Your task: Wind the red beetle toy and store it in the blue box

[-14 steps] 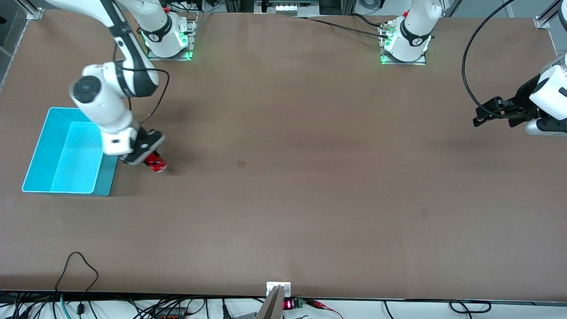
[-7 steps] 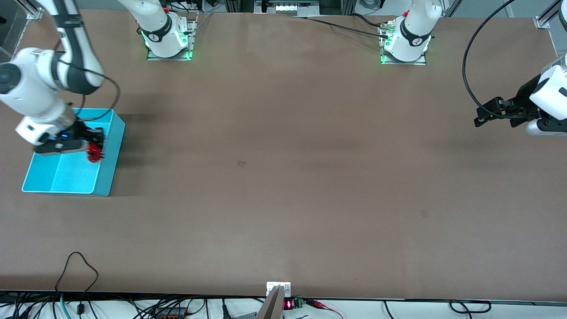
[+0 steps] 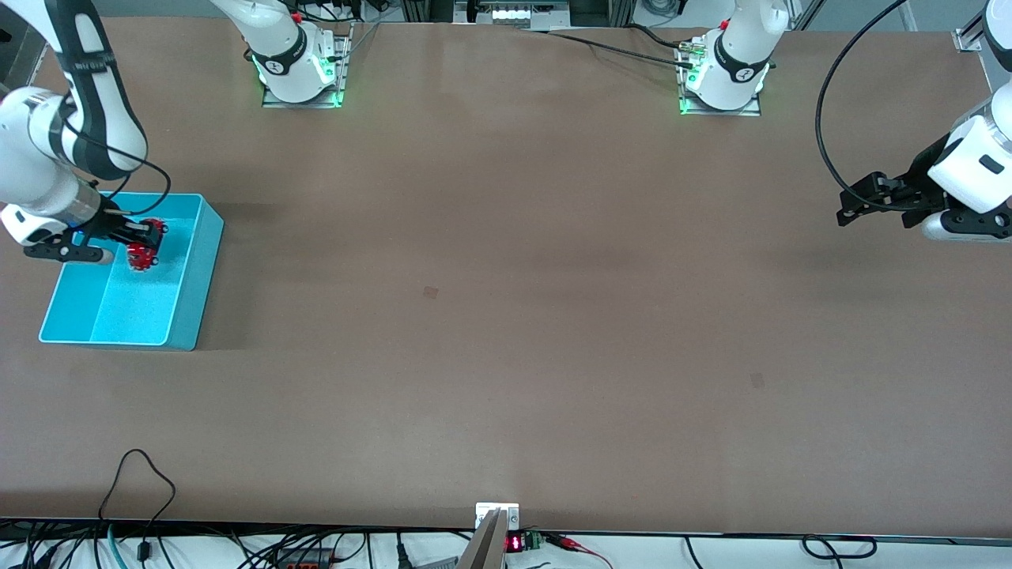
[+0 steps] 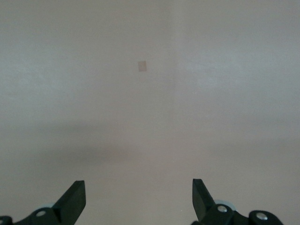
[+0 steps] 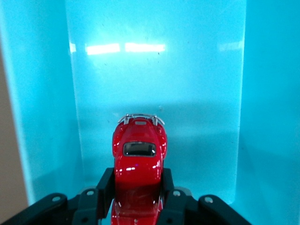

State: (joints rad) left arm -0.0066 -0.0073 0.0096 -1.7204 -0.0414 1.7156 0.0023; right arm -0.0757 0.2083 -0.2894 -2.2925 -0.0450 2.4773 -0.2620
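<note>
The red beetle toy (image 3: pixel 143 245) (image 5: pixel 138 159) is clamped between the black fingers of my right gripper (image 3: pixel 141 241) (image 5: pixel 137 187), which is shut on its sides. Gripper and car hang over the inside of the blue box (image 3: pixel 194 269) (image 5: pixel 197 84), at the right arm's end of the table, over the part of the box closer to the robot bases. The box's cyan floor and walls fill the right wrist view under the car. My left gripper (image 3: pixel 874 204) (image 4: pixel 139 199) is open with nothing between its fingers and waits above bare table at the left arm's end.
The brown tabletop (image 3: pixel 506 316) spreads between the two arms, with a small tan mark (image 3: pixel 430 292) (image 4: pixel 142 66) near its middle. Cables (image 3: pixel 142 474) lie along the edge nearest the front camera.
My right arm carried the red beetle toy from beside the blue box to over its inside, then a little toward the robot bases. The left gripper barely shifted.
</note>
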